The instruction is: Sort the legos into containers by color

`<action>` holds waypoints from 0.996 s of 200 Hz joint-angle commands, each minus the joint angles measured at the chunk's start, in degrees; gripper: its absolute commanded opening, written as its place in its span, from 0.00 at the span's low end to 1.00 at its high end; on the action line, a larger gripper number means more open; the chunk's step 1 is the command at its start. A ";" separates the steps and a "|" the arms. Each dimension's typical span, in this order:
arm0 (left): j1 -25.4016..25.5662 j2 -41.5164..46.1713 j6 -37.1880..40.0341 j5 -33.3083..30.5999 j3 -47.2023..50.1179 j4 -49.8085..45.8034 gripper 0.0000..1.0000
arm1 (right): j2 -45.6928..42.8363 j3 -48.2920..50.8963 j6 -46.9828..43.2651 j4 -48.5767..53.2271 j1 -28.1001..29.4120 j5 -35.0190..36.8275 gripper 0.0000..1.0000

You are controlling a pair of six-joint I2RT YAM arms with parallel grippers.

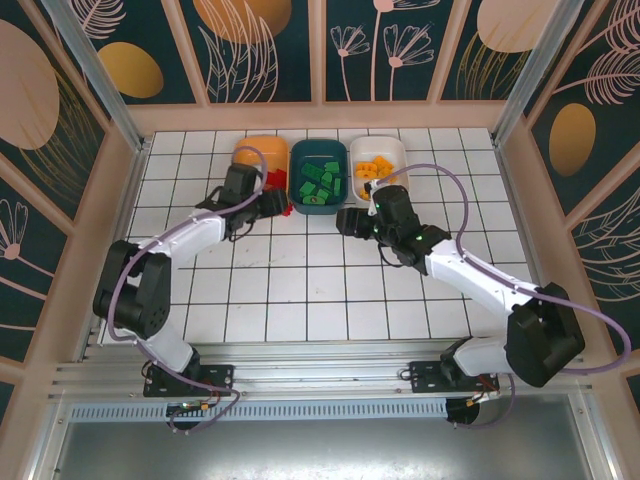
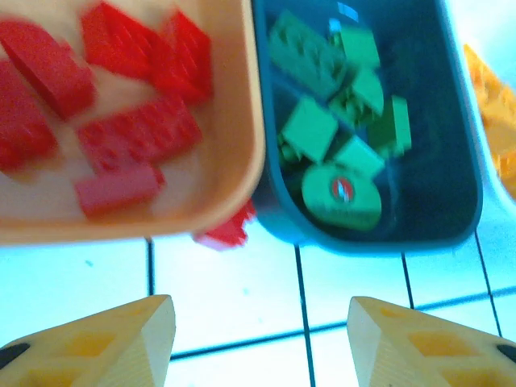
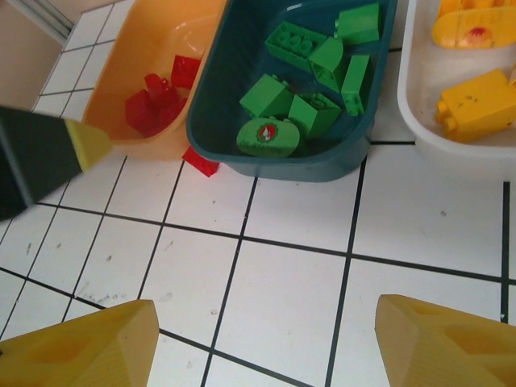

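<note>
- Red bricks (image 3: 153, 105) fill the orange tray (image 3: 161, 32), green bricks (image 3: 266, 95) the teal tray (image 3: 322, 165), yellow bricks (image 3: 476, 101) the white tray (image 3: 419, 121), so each colour has its own home.
- One stray red brick (image 3: 199, 161) lies on the bench (image 3: 282, 282), tucked at the near edge between the orange and teal trays (an awkward spot).
- My left hand (image 2: 262, 322) hangs on its near side, fingers apart and empty; I judge it is lined up for that pick.
- My right hand (image 3: 266, 330) is spread and empty, waiting near the teal tray.
</note>
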State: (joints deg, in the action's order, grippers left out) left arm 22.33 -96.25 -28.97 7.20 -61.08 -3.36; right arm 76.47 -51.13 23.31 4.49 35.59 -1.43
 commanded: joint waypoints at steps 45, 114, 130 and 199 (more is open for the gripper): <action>0.52 -10.83 2.22 1.32 -0.83 8.89 0.63 | 0.31 -0.68 0.87 -1.10 -0.34 0.10 0.72; 0.61 -15.47 4.39 -3.50 -1.83 12.32 0.58 | 1.26 -0.27 0.86 -1.65 -1.25 -0.23 0.72; 0.61 -16.40 4.86 -4.88 -2.28 12.44 0.57 | 1.95 -0.53 0.86 -1.77 -1.32 -0.48 0.72; 0.70 -18.41 6.17 -5.95 -3.42 13.93 0.52 | 3.31 -1.10 0.77 -1.87 -1.45 -0.49 0.72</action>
State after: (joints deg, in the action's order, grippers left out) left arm 22.94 -113.45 -24.12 2.24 -62.96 8.32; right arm 79.05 -51.13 23.49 4.25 34.52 -1.63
